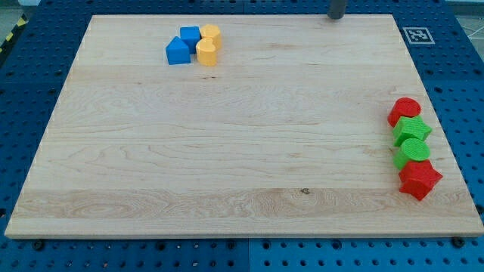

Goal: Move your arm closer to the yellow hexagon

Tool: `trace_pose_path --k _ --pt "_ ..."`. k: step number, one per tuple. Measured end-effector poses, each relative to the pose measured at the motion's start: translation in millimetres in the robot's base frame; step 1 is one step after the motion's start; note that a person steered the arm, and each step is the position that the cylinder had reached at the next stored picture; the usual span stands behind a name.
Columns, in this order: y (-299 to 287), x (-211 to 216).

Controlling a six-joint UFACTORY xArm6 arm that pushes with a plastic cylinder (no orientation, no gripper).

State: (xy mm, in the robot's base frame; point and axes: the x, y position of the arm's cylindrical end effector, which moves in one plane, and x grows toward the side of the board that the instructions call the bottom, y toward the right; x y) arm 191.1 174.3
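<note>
The yellow hexagon (211,34) sits near the view's top left on the wooden board (227,151). It touches a second yellow block (206,53) just below it and a blue cube (190,35) on its left. My tip (336,17) is at the view's top edge, right of centre. It is far to the right of the yellow hexagon and touches no block.
A blue block with a peaked top (178,51) lies left of the lower yellow block. At the board's right edge stands a column of blocks: a red rounded block (404,111), a green star (412,131), a green cylinder (413,151) and a red star (420,180).
</note>
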Motion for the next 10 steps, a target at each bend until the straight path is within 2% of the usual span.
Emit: trace_pose_path --k 2,7,10 --pt "-39 1" --pt "-187 4" --pt "-211 32"
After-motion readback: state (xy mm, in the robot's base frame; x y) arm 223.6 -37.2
